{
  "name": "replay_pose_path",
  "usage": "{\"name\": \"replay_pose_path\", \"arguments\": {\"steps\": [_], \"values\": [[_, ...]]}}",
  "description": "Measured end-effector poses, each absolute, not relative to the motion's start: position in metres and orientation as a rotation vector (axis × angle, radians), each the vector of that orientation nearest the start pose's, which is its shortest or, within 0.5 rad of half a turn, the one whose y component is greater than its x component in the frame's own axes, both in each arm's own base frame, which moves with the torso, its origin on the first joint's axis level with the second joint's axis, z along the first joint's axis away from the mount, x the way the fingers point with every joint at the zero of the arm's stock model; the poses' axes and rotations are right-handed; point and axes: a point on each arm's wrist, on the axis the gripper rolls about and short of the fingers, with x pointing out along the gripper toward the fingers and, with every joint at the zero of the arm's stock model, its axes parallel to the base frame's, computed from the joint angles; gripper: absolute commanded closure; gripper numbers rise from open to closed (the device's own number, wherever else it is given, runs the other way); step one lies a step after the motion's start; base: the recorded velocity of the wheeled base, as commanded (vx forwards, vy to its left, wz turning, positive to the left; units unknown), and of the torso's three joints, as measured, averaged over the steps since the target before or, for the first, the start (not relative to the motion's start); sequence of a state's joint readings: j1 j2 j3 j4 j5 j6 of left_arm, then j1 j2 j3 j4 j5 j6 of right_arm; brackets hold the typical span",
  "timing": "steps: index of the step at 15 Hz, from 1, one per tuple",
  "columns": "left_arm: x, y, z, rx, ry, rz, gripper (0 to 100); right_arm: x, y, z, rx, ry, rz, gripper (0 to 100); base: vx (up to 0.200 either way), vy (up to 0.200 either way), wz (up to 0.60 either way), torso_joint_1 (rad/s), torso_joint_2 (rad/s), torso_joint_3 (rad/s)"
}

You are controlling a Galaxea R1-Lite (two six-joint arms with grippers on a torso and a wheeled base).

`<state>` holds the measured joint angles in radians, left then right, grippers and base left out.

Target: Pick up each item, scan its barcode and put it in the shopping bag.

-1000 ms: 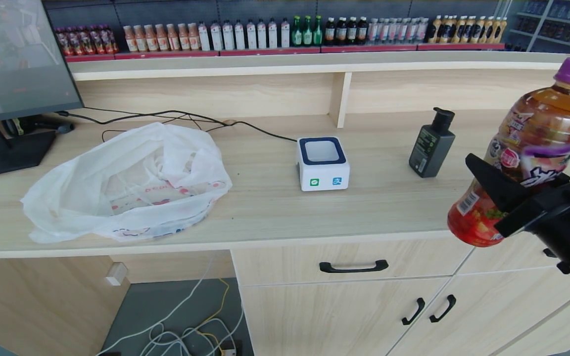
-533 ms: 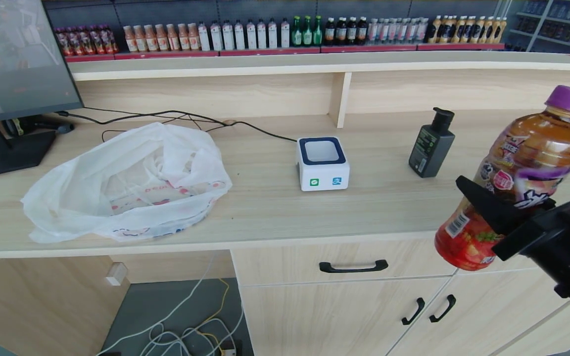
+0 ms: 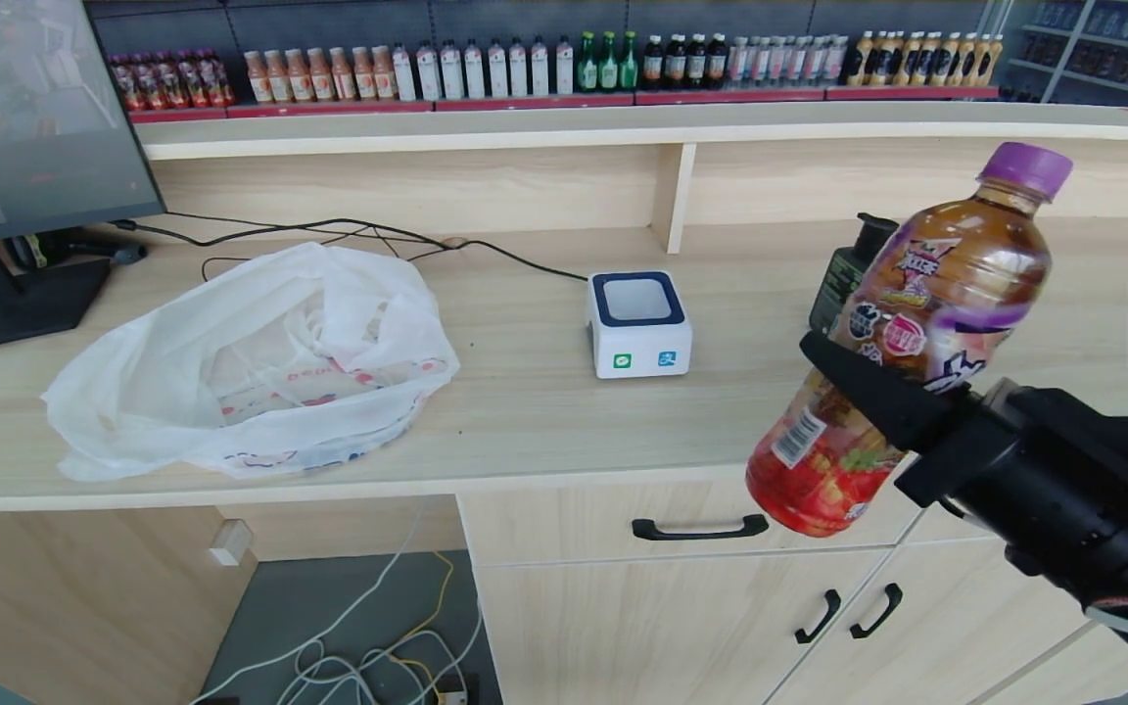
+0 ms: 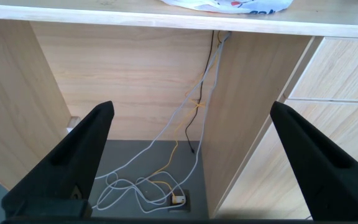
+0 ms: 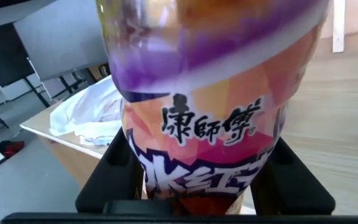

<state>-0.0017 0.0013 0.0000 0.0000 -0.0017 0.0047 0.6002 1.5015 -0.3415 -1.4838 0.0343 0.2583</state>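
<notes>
My right gripper (image 3: 902, 397) is shut on a tea bottle (image 3: 907, 333) with a purple cap, held tilted in the air at the counter's front right edge. The bottle (image 5: 216, 99) sits between the right fingers (image 5: 120, 158) in the right wrist view. A barcode label shows low on the bottle's side. The white scanner (image 3: 638, 324) sits mid-counter, to the left of the bottle. The white shopping bag (image 3: 260, 357) lies open on the counter's left side. A dark pump bottle (image 3: 843, 269) stands behind the tea bottle, partly hidden. My left gripper (image 4: 191, 162) hangs open below the counter, facing the cabinet.
A monitor (image 3: 25, 127) stands at the far left with cables (image 3: 349, 235) running along the back of the counter (image 3: 544, 411). Drink bottles line the rear shelf (image 3: 564, 69). Drawers with black handles (image 3: 699, 530) are below the counter; wires (image 4: 179, 155) lie in the open bay.
My right gripper has carried the tea bottle leftward, from the far right edge toward the scanner; the bottle now partly covers the pump bottle.
</notes>
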Motion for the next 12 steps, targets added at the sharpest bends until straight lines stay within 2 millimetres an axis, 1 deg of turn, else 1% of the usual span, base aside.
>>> {"name": "replay_pose_path", "arguments": {"steps": [3,6,8,12], "values": [[-0.023,0.0,0.076,0.005,0.001,-0.003,0,0.191,0.135,0.209,0.35,-0.25,0.757,100,0.0,0.0,0.0,0.0,0.0,0.0],[-0.023,0.0,0.076,0.004,0.001,-0.003,0,0.205,0.147,0.214,0.459,-0.222,0.865,100,0.0,0.0,0.0,0.0,0.0,0.0],[-0.023,0.0,0.076,0.005,0.001,-0.003,0,0.208,0.15,0.214,0.5,-0.203,0.917,100,0.0,0.0,0.0,0.0,0.0,0.0],[-0.023,0.0,0.076,0.004,0.001,-0.003,0,0.206,0.153,0.217,0.561,-0.173,1.072,100,0.0,0.0,0.0,0.0,0.0,0.0]]}}
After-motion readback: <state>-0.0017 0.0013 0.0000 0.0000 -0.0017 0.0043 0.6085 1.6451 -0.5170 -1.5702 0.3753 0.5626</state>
